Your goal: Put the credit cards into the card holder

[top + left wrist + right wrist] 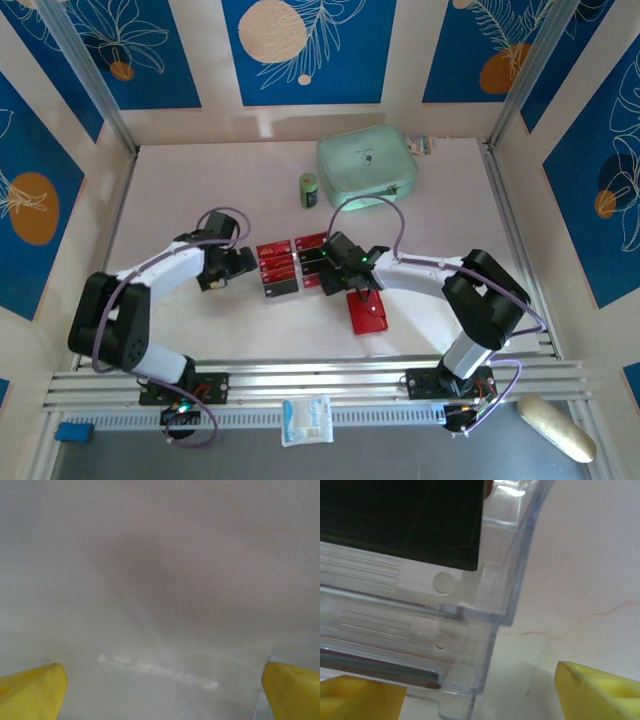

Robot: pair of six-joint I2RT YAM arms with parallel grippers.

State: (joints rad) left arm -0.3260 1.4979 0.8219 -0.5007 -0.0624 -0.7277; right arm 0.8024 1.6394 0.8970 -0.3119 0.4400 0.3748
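The cards point(272, 265), likely light, stiff and slick, sit in the tray point(512, 570) near the holder point(367, 313), best pinched by an edge; left fingers point(35, 687) and right fingers point(592, 692) are spread, empty.

Pale table point(200, 330) enclosed by blue floral wall panels point(130, 50).

Pale blurred table point(200, 555); left tool point(162, 690) spread wide; yellow fingertips point(30, 690) at lower corners.
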